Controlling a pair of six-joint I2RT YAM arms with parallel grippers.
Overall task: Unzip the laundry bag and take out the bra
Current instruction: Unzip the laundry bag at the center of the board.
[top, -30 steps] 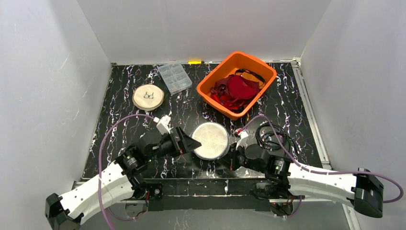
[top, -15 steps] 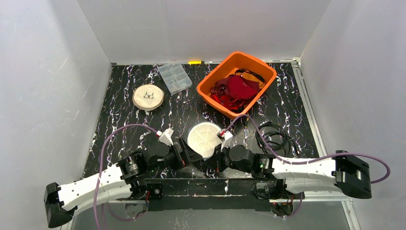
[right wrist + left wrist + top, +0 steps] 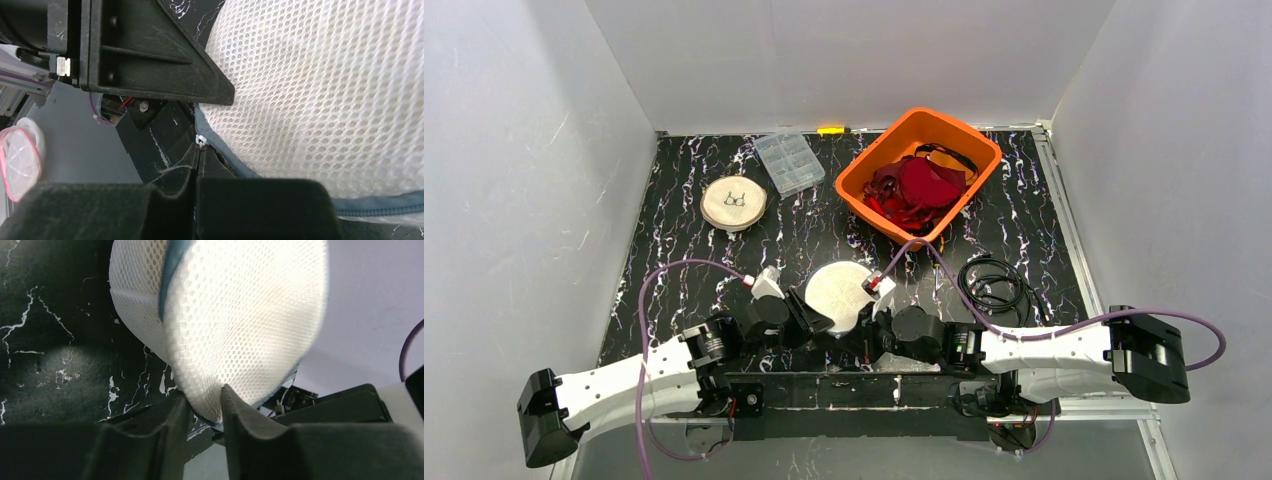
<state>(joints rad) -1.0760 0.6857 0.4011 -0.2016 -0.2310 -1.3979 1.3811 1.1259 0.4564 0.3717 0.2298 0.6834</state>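
Here's the laundry bag [image 3: 836, 292], a round white mesh pouch that seems tipped up off the bench [image 3: 674, 250], low in the centre of the overhead view between the two arms; the left claw [image 3: 206, 407] is pinching a fold of mesh at the bag's rim; the right claw [image 3: 198, 152] has its tips pressed together right at the zipper pull [image 3: 201, 140], a small white tab that looks nipped between them; the grey-blue zipper [image 3: 370, 212] reads closed along the stretch on show, so I'd say the unzipping has barely begun, if at all, and lifting out the bra is all to come; no bra shows through the mesh; the rest of the zipper is cut off in both wrist views; red garments fill the orange tub [image 3: 854, 185] at upper right, too tangled to name.
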